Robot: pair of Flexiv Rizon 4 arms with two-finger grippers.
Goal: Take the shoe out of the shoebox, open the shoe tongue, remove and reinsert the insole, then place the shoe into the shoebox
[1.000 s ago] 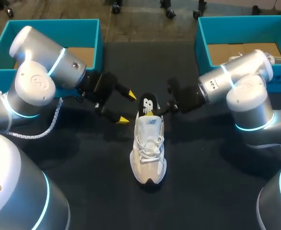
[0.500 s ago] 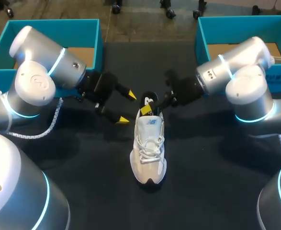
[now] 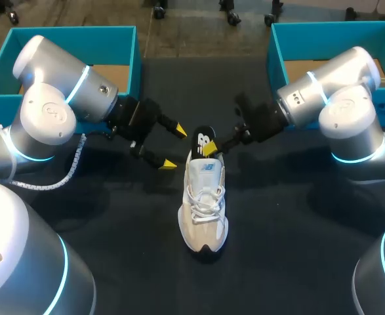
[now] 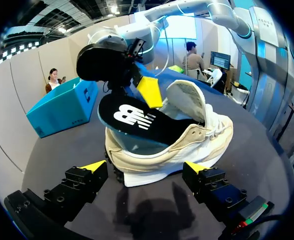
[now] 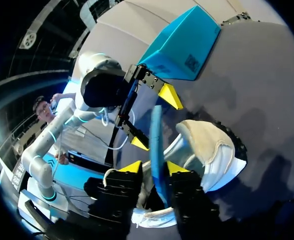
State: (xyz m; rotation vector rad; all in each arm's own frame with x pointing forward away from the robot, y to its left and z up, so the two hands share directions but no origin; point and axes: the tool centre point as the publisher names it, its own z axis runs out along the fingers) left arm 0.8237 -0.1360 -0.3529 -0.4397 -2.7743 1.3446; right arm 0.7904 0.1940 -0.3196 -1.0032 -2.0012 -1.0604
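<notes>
**Head view.** Shoe (image 3: 204,203) out of both boxes, at mid-table on the black table (image 3: 277,262). Long axis 12-to-6, toe at 6 o'clock, heel at 12. Black insole (image 3: 203,139) standing up out of the heel opening, front end tucked inside. Right claw (image 3: 212,149) in from 2 o'clock, closing on the raised end of the insole. Left claw (image 3: 173,147) at 9 o'clock of the heel, near but apart, fingers spread and holding nothing. Left box (image 3: 74,30) at 10 o'clock, right box (image 3: 330,26) at 2 o'clock, both well apart from the shoe. Right arm judged nearer and the working one. Free path for the insole judged along the shoe's own axis, up and toward 12.

**Left wrist view.** Shoe side-on at 12 o'clock of the spread fingers, ahead of them, untouched. Shown here alone: tongue folded up and forward, insole heel end lifted clear of the collar, a yellow fingertip (image 4: 150,91) of the right claw at its upper face.

**Right wrist view.** Insole edge-on between the two yellow tips, running to 12 o'clock ahead of them, blue underside showing. Gap between left tip and insole plainest here. Left claw beyond at 12 o'clock, open. Toe of the shoe hidden.
</notes>
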